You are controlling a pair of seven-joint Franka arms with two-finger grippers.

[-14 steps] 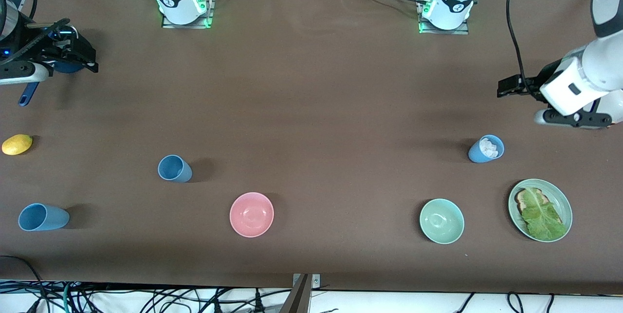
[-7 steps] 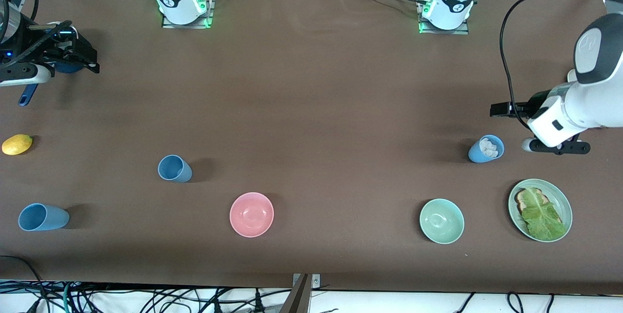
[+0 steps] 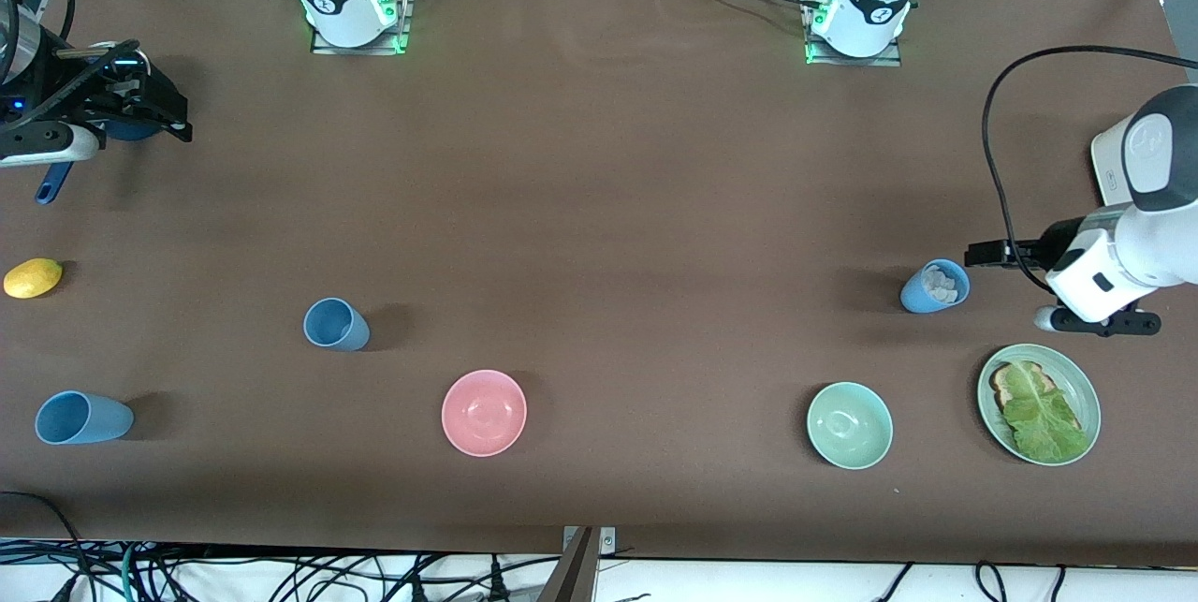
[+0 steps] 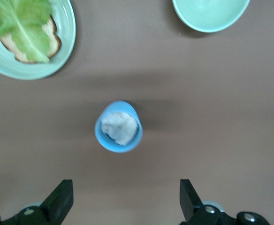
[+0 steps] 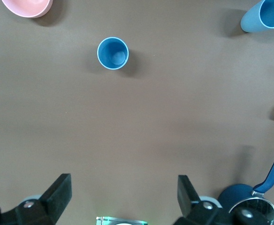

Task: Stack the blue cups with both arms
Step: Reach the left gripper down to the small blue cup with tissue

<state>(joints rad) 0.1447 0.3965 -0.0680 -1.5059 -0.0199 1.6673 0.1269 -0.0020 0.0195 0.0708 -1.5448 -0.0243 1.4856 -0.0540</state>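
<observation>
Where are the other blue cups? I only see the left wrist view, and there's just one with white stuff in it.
Observer: Toward the right arm's end, an empty blue cup stands near the pink bowl, and a second blue cup is nearer the front camera.
Operator: What's the other arm doing?
Observer: It waits. The right gripper hangs open over the table beside a dark-blue pot.
Operator: Is my gripper over my cup?
Observer: No. The left gripper hangs open beside the filled cup, not over it.
</observation>
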